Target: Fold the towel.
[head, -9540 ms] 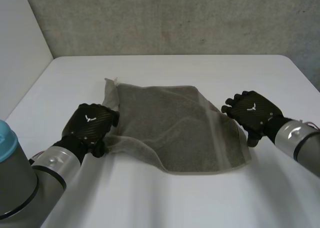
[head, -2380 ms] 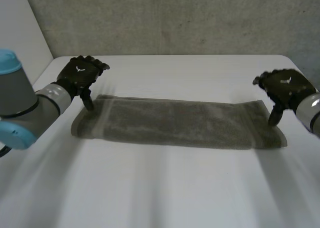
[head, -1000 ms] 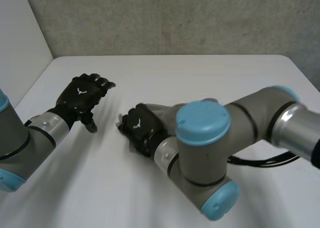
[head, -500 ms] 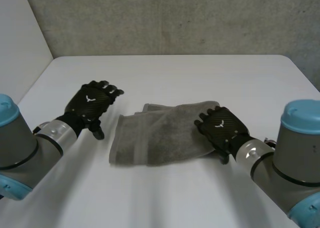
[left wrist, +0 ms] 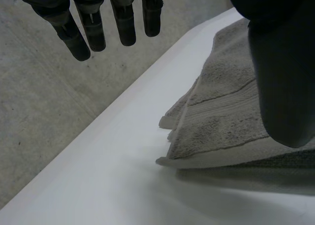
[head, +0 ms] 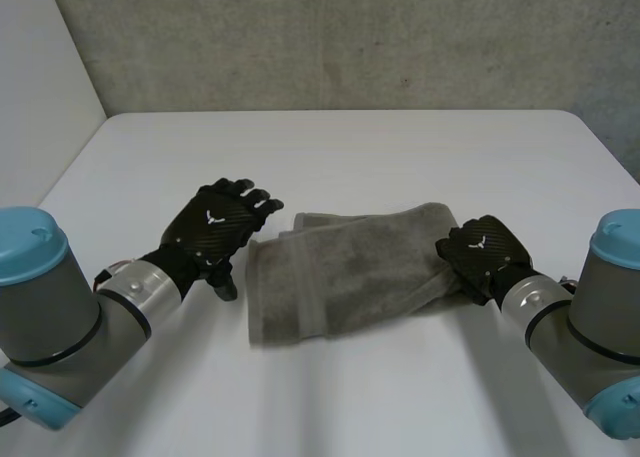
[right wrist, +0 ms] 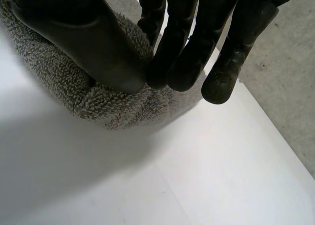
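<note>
A white table (head: 400, 147) stands against a rough grey concrete wall (head: 350, 37), with a pale panel (head: 40, 77) at its left side. The folded grey towel (head: 350, 267) lies mid-table. The left hand (head: 215, 232) is just beside the towel's left edge, fingers (left wrist: 93, 28) straight and spread. The right hand (head: 482, 252) pinches the towel's right fold between thumb and fingers (right wrist: 177, 48).
</note>
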